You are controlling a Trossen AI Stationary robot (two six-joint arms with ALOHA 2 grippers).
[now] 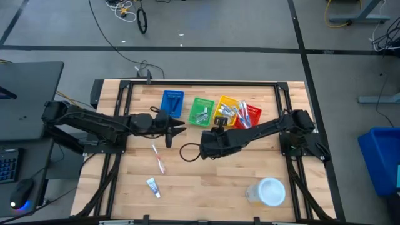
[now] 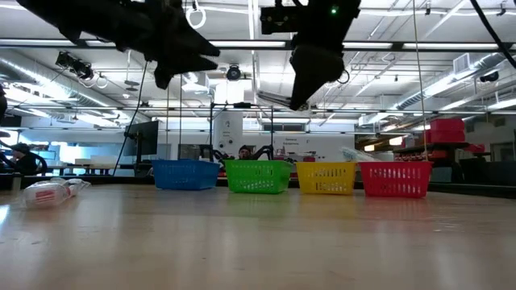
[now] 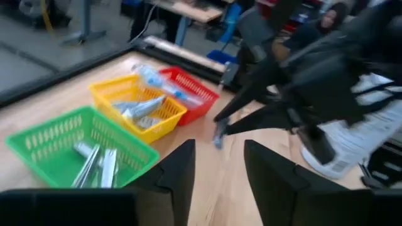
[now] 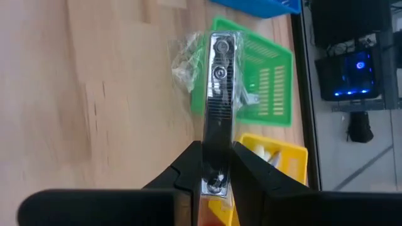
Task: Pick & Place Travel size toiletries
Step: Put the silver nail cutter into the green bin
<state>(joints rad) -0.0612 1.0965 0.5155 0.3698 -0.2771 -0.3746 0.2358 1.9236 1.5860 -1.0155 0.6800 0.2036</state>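
My right gripper [image 4: 217, 154] hangs above the table [image 1: 206, 181] just near of the green basket [image 1: 201, 111], shut on a narrow silvery toiletry [image 4: 220, 88] in clear wrap. My left gripper [image 1: 177, 129] floats open beside it, near the blue basket [image 1: 173, 102], holding nothing. In the left wrist view its fingers [image 3: 179, 176] frame bare wood. A pink and white toothbrush [image 1: 158, 157] and a small white tube [image 1: 153, 187] lie flat on the wood. The green basket, yellow basket [image 1: 226, 111] and red basket [image 1: 249, 114] hold several toiletries. My right gripper pinches the silvery toiletry by its rear end [image 4: 218, 164] between the two fingers. It lies along the fingers and sticks out well past their tips toward the green basket. It is lifted clear of the table [image 2: 276, 98], with loose clear wrap [image 4: 185, 56] at its free end.
The four baskets stand in a row along the far side of the table. A large round translucent white container [image 1: 270, 190] stands near the right front corner. Bare wood lies between the arms and the near edge. People sit in the room beyond the table.
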